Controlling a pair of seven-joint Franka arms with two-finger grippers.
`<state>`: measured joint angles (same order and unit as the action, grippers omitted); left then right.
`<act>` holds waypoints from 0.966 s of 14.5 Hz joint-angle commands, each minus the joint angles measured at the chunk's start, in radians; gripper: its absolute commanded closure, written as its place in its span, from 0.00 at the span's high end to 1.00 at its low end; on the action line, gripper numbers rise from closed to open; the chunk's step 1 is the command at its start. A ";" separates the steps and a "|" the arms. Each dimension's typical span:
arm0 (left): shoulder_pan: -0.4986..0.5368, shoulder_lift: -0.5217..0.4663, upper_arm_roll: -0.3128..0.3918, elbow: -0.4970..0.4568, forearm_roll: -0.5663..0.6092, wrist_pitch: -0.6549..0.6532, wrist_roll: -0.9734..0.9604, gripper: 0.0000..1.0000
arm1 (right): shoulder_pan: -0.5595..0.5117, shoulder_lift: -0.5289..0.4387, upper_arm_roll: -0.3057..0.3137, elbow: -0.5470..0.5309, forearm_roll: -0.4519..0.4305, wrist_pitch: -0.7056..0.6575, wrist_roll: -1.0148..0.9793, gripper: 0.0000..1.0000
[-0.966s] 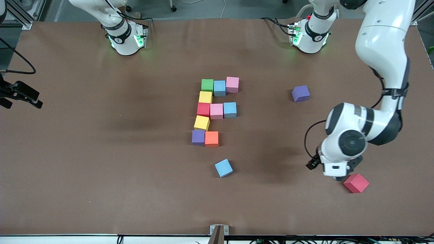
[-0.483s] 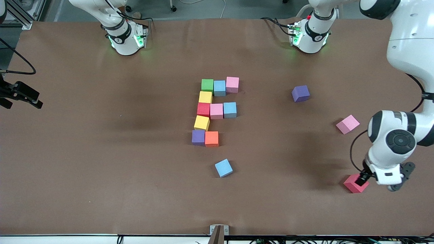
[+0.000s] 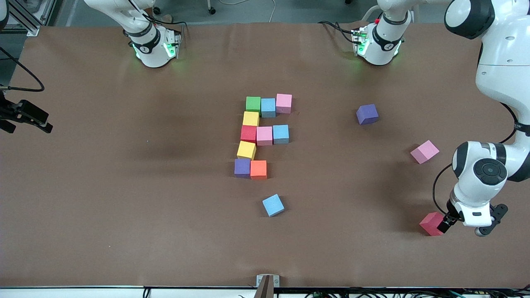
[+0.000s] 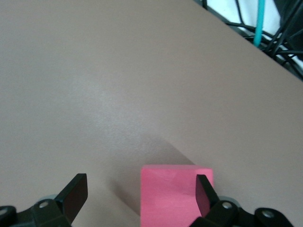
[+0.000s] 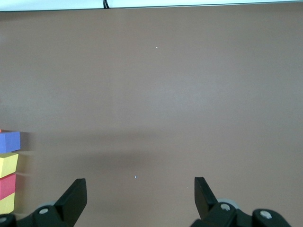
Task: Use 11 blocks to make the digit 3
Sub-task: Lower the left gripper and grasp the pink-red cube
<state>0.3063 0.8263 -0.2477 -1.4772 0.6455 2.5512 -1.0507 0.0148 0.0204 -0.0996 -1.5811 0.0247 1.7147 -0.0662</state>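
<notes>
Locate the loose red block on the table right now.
The loose red block lies toward the left arm's end, under the open left gripper, nearer the camera than the loose pink block.

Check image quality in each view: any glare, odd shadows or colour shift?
Front view: even light, soft arm shadows on the table, no glare. Left wrist view: the red block looks washed-out pink and casts a soft shadow; open left gripper at the frame edge. Right wrist view: faint shadow band on the table, right gripper open.

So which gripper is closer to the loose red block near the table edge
Left. The left gripper is open right at the red block, one finger against it. The right gripper waits open at its own end.
</notes>
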 commanded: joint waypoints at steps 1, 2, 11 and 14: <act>0.004 -0.006 -0.007 0.008 0.016 0.009 0.017 1.00 | -0.009 0.004 0.009 0.010 -0.015 -0.009 0.006 1.00; 0.004 -0.004 -0.005 0.008 0.014 0.021 0.021 1.00 | -0.007 0.004 0.009 0.010 -0.015 -0.009 0.006 1.00; 0.002 0.042 -0.005 0.006 0.022 0.100 0.034 1.00 | -0.007 0.004 0.009 0.010 -0.015 -0.009 0.006 1.00; -0.004 0.048 -0.005 0.006 0.020 0.106 0.031 1.00 | -0.006 0.004 0.009 0.010 -0.015 -0.009 0.006 1.00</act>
<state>0.3045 0.8692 -0.2515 -1.4744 0.6455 2.6421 -1.0227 0.0149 0.0207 -0.0991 -1.5811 0.0247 1.7146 -0.0662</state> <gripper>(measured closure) 0.000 0.000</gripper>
